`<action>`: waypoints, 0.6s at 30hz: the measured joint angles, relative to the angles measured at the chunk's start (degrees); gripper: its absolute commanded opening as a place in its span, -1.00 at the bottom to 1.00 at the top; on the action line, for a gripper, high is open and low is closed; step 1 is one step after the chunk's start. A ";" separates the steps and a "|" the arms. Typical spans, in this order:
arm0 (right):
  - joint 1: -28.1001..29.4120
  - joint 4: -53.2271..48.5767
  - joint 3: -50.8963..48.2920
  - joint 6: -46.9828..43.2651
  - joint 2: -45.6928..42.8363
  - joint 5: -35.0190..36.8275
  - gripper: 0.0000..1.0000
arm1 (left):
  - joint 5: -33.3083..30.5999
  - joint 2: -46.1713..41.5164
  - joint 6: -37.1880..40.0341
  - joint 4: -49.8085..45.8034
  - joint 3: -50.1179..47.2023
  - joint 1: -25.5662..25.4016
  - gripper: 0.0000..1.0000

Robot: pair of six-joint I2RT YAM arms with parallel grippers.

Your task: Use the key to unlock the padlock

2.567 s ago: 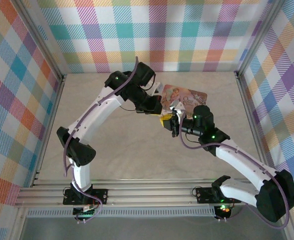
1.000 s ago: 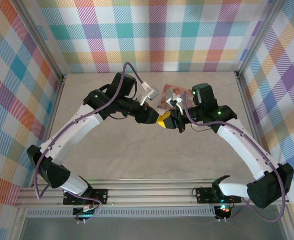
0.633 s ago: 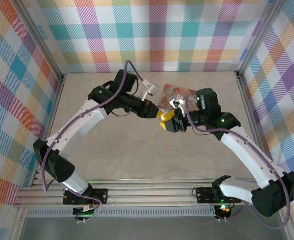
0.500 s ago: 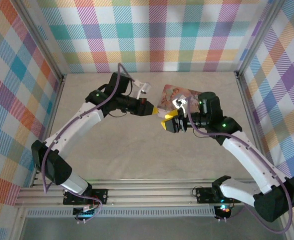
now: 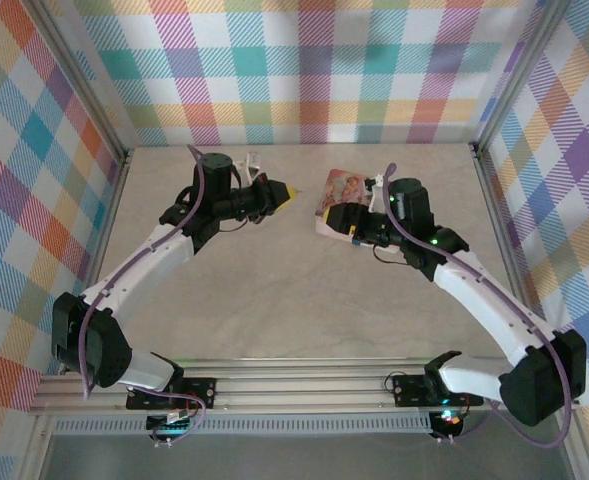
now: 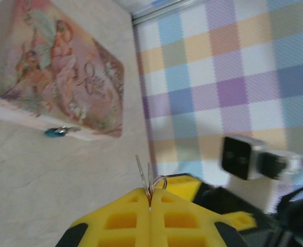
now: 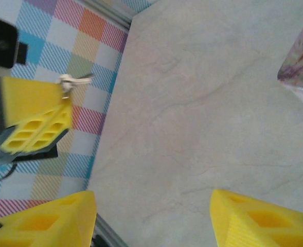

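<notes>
At the left end effector [image 6: 150,198], a pinched key [image 6: 147,175] pokes out half-hidden; right end effector [image 7: 152,198] gapes.

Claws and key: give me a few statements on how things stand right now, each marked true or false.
1. The left claw is shut on a silver key. True.
2. The right claw grips something. False: its fingers stand wide apart with nothing between them.
3. A small blue object, perhaps the padlock, lies on the table beside the picture book. True.
4. The two claws touch each other. False: in the top view they are apart, with bare table between them.
5. The picture book stands upright. False: it lies flat on the table.
</notes>
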 measured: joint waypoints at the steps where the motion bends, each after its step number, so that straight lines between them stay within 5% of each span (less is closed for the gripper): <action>1: -0.22 1.16 0.00 2.40 0.83 -0.48 0.20 | 0.04 0.00 -1.14 1.31 0.00 -0.09 -1.00; 18: -2.14 16.00 2.91 20.94 6.71 -3.08 0.35 | 6.32 2.19 -7.28 9.07 -0.57 -2.03 -1.00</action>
